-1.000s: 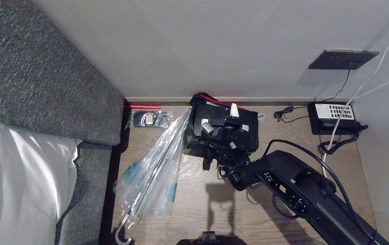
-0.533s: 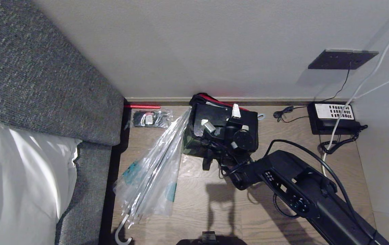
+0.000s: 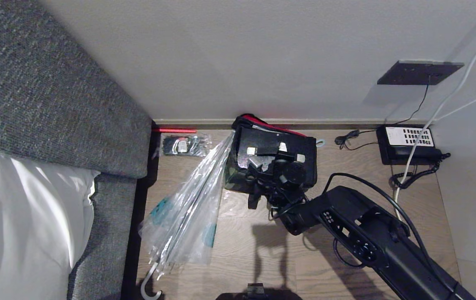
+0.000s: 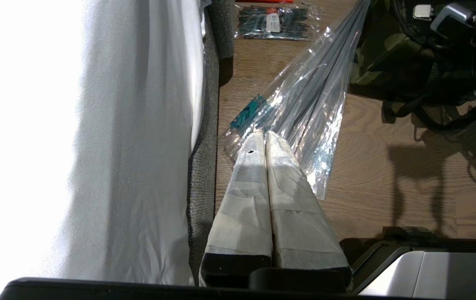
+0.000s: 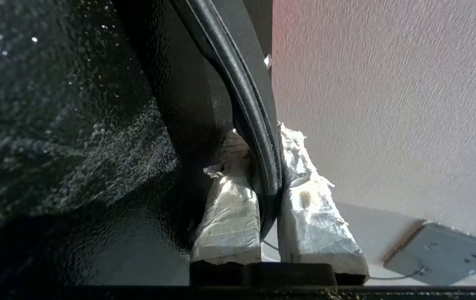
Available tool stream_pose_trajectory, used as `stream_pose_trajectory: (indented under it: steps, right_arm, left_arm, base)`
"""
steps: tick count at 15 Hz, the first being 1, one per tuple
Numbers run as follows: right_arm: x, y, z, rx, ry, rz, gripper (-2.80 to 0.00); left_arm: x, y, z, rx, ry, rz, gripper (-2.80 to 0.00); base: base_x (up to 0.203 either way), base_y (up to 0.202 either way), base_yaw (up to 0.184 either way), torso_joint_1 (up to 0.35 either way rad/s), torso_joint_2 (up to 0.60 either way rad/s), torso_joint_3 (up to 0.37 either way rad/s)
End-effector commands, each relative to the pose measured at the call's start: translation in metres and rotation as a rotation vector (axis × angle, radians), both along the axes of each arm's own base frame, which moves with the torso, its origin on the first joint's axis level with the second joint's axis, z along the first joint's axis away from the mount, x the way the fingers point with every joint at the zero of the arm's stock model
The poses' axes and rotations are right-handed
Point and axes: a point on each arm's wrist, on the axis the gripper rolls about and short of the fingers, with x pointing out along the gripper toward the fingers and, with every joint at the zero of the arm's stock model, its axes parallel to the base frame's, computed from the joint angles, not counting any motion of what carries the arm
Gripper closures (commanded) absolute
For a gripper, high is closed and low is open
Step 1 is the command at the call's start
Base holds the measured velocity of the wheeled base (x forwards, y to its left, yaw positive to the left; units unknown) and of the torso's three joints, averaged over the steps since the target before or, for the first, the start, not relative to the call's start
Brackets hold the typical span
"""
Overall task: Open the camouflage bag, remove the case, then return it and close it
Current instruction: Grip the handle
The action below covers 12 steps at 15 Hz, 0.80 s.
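left gripper (image 4: 265,137): mine, parked low nearest me, taped fingers pressed together, holding nothing.
umbrella (image 3: 188,208): clear plastic-wrapped, lies on the floor, tip leaning on the bag.
right gripper (image 5: 259,166): pinches the bag's black zip-trimmed lid edge (image 5: 250,112), my guess to swing it.
camouflage bag (image 3: 273,156): boxy soft black-sided bag, on the floor against the far wall, so it stays braced.

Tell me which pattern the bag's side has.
Green camouflage on the bag, clearest in the left wrist view.

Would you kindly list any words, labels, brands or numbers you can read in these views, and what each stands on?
No text is legible in any view.
Telephone: key markings too small to read.
Packet of cable ties: white label, print blurred.
Camouflage bag: no readable marking.
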Motion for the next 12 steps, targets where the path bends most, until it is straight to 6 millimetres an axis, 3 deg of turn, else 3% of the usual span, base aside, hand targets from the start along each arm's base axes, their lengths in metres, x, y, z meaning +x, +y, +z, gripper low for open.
stream_pose_trajectory:
  steps: [1,6,12]
  right_arm:
    - [-0.001,0.000,0.000,-0.004,-0.007,-0.004,0.00]
    - [-0.002,-0.002,0.002,0.024,-0.040,-0.021,0.00]
    - [-0.006,-0.006,0.023,0.121,-0.086,-0.117,0.00]
  left_arm:
    - [0.000,0.000,0.000,0.000,0.000,0.000,0.00]
    - [0.000,0.000,0.000,-0.001,0.000,0.000,0.00]
    - [0.000,0.000,0.000,-0.001,0.002,0.000,0.00]
  base:
    - [0.000,0.000,0.000,0.000,0.00,0.000]
    - [0.000,0.000,0.000,0.000,0.00,0.000]
    - [0.000,0.000,0.000,0.000,0.00,0.000]
